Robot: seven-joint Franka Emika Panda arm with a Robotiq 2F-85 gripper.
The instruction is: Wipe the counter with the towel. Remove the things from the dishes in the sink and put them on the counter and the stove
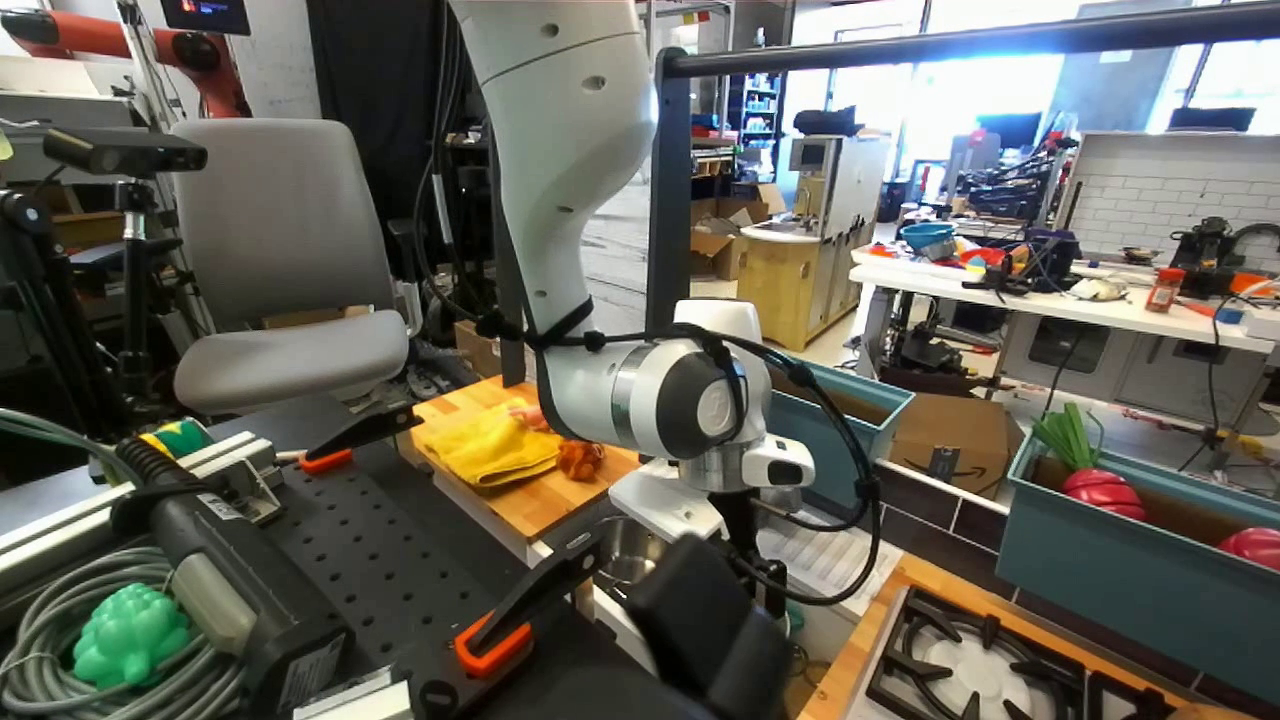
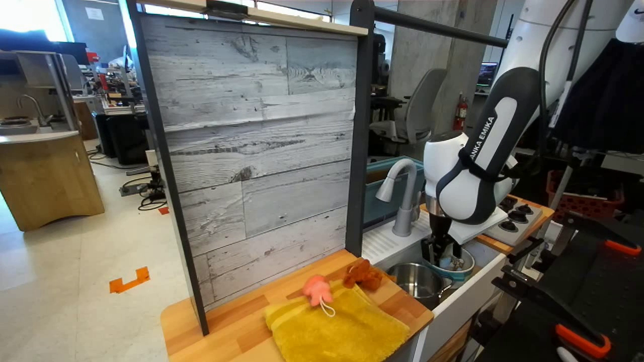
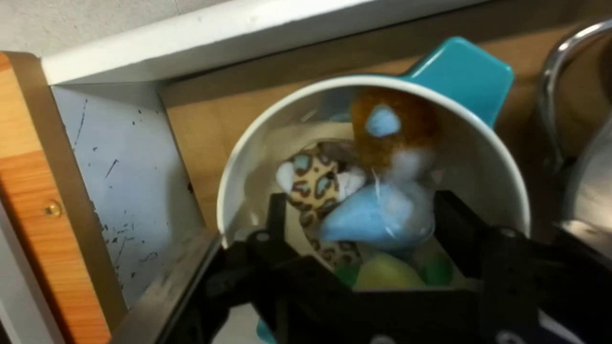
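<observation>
Jaws apart, the gripper point(image 3: 362, 204) hangs over the teal-handled pot point(image 3: 483, 177) in the sink point(image 2: 382, 244), blue toy point(image 3: 373, 220) showing between its fingertips, presumably framed for a pinch! From the wrist, leopard-print plush point(image 3: 318, 184) sits at nine o'clock, orange-brown plush point(image 3: 406, 122) near twelve. On the counter point(image 2: 221, 337), the yellow towel point(image 2: 342, 329) lies spread, coral toy point(image 2: 317, 289) at its eleven o'clock, likely because that's the drop-off.

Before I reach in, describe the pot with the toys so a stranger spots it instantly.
Find the white sink with the grey gooseneck faucet. In it, farther from the yellow towel than the shiny metal pot, stands the teal pot. Its teal handle, cream-white inside and the leopard-spotted toy within set it apart from that bare-metal neighbour.
</observation>
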